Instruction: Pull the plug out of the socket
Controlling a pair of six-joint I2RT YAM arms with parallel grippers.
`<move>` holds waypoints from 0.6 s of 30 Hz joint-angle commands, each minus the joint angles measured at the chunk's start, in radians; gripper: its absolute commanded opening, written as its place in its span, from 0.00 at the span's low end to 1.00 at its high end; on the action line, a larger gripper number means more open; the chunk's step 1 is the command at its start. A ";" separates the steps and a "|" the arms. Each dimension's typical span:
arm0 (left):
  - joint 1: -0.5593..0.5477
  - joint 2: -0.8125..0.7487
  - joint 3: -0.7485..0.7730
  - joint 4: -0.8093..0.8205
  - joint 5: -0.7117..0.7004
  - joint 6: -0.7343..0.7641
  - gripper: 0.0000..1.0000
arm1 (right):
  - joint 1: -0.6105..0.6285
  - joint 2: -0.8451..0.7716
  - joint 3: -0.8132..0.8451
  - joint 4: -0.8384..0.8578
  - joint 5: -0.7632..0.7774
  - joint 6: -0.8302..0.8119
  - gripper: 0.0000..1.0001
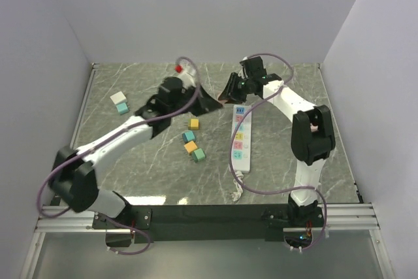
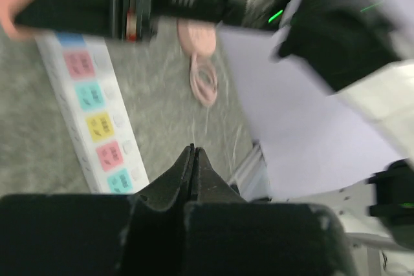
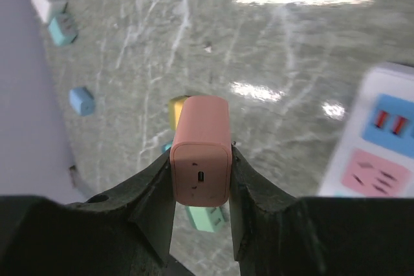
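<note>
The socket (image 1: 240, 134) is a long white strip with pastel outlets, lying lengthwise at table centre-right; it also shows in the left wrist view (image 2: 90, 114) and at the right edge of the right wrist view (image 3: 381, 140). My right gripper (image 3: 199, 152) is shut on the plug (image 3: 200, 127), a pink rectangular charger block. It holds the plug in the air, left of the socket's far end and apart from it. In the top view the right gripper (image 1: 228, 89) hovers over that far end. My left gripper (image 2: 194, 150) is shut and empty, just left of it (image 1: 212, 104).
Small coloured blocks lie left of the socket: yellow (image 1: 193, 123), teal (image 1: 189, 136), orange (image 1: 191, 147), green (image 1: 199, 155). A white block (image 1: 118, 97) and a teal block (image 1: 123, 108) sit far left. The socket's cord (image 1: 238, 184) curls toward the near edge.
</note>
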 commanded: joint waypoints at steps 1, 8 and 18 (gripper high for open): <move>0.105 -0.089 -0.065 -0.116 -0.044 0.056 0.00 | 0.020 0.082 0.017 0.151 -0.165 0.063 0.00; 0.334 -0.266 -0.201 -0.181 -0.006 0.088 0.00 | 0.076 0.275 0.169 0.163 -0.211 0.093 0.00; 0.397 -0.296 -0.202 -0.195 0.017 0.101 0.05 | 0.143 0.550 0.486 0.077 -0.231 0.152 0.00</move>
